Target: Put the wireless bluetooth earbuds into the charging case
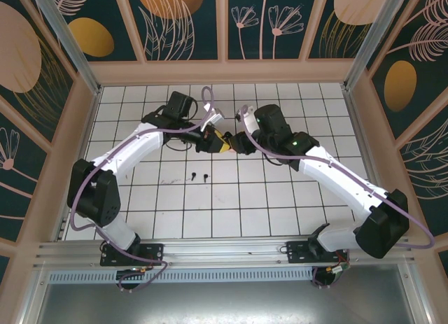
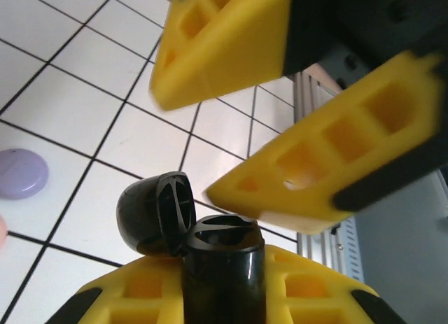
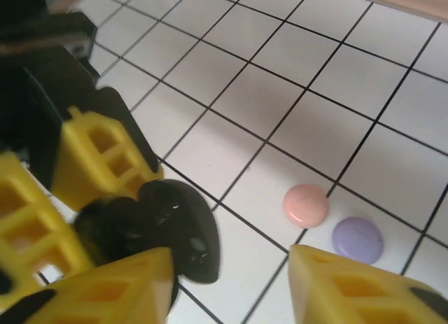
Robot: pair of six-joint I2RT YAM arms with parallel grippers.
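My left gripper (image 2: 224,271) is shut on the black charging case (image 2: 225,268), which it holds upright with the hinged lid (image 2: 150,213) flipped open. Both slots in the case look empty. My right gripper (image 3: 227,268) is open just beside the case (image 3: 171,226), with nothing between its yellow fingers (image 3: 112,289). From the top, the left gripper (image 1: 212,139) and the right gripper (image 1: 236,143) meet nose to nose at mid-table. Two black earbuds (image 1: 192,174) (image 1: 205,176) lie on the white tiles a little nearer than the grippers.
A pink disc (image 3: 306,205) and a lilac disc (image 3: 358,239) lie side by side on the tiles beneath the right gripper. The lilac disc (image 2: 21,173) also shows in the left wrist view. Wooden walls (image 1: 224,72) ring the tiled floor.
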